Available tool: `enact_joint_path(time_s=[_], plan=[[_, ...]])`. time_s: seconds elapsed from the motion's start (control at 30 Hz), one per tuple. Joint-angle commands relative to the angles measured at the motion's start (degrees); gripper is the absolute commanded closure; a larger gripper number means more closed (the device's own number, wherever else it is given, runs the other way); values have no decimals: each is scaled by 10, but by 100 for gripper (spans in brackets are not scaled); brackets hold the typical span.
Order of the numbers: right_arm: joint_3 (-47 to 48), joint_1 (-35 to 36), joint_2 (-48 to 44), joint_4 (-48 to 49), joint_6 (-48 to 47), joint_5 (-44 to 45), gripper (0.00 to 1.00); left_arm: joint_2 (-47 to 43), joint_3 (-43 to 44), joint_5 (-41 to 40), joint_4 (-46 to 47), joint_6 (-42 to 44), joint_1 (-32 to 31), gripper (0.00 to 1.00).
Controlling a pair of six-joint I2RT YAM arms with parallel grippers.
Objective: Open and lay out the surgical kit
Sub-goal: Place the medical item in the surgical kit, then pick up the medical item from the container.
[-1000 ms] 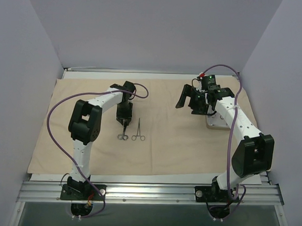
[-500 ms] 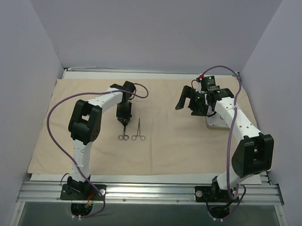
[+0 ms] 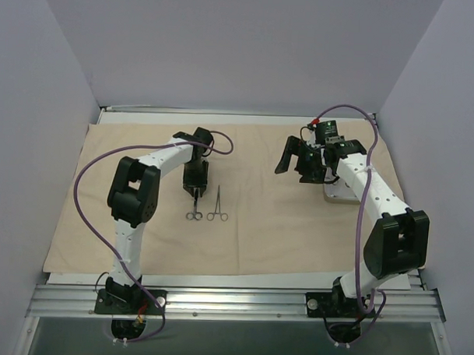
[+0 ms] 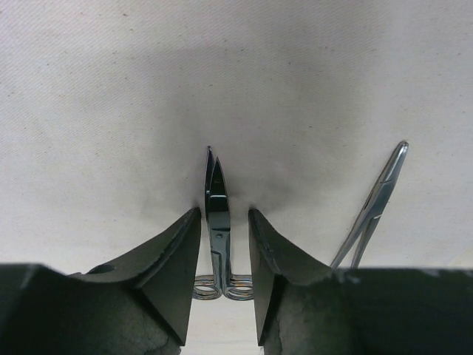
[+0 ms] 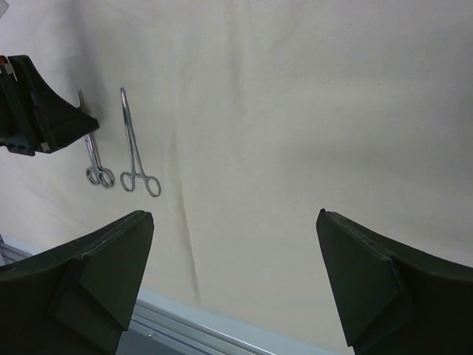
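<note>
The beige cloth wrap point(image 3: 282, 226) lies spread flat over the table. Thin silver scissors point(image 3: 193, 211) and ring-handled forceps point(image 3: 217, 206) lie side by side on it, left of centre. My left gripper point(image 3: 194, 191) points down over the scissors point(image 4: 217, 214); its jaws straddle the blades with a small gap on each side, slightly open. The forceps point(image 4: 373, 211) lie just to the right. My right gripper point(image 3: 294, 160) hangs wide open and empty above the cloth point(image 5: 295, 111). The steel tray point(image 3: 339, 195) is mostly hidden under the right arm. No tweezers show.
The right wrist view shows the scissors point(image 5: 92, 159), the forceps point(image 5: 133, 148) and the left gripper point(image 5: 44, 122) at upper left, and the table's metal front rail point(image 5: 222, 333) below. Grey walls close in the sides and back.
My right gripper has hardly moved. The left gripper stays over the scissors, hardly moved.
</note>
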Motion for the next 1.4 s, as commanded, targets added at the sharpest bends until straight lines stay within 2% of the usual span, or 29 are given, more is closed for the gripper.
enact_joint_path(time_s=[0.0,0.1,0.2,0.43,0.53,0.57,0.6,0.7,0.73,0.8,0.83,1.07,1.13,1.37], plan=[[-1,-5,-18,0,-6,-6,0,1,18,-6,-1,-2,-3,58],[2,-5,-15,1,-9,-5,0,-11,17,-10,-1,-2,-2,49],[13,-6,-8,-5,-18,5,0,-30,19,-14,-9,0,1,46],[70,-65,19,-26,-55,96,0,-140,22,1,-27,26,19,45],[87,-107,43,-23,-64,153,1,-185,15,27,-25,81,22,45],[90,-117,52,-20,-64,167,2,-197,7,60,-23,87,23,45],[90,-124,56,-15,-66,177,4,-228,-5,74,-9,90,24,45],[99,-169,81,-6,-63,226,17,-284,-62,162,41,92,39,44],[107,-178,91,-4,-65,231,25,-292,-70,175,47,90,42,44],[120,-201,124,-8,-71,242,31,-298,-77,208,56,95,47,44],[132,-207,144,-10,-77,244,38,-296,-77,212,57,101,48,44],[192,-219,235,12,-121,239,43,-265,-65,249,60,115,85,45],[209,-219,268,13,-118,234,51,-249,-43,256,49,119,109,46],[242,-211,318,48,-108,217,62,-207,-33,279,48,114,136,50]])
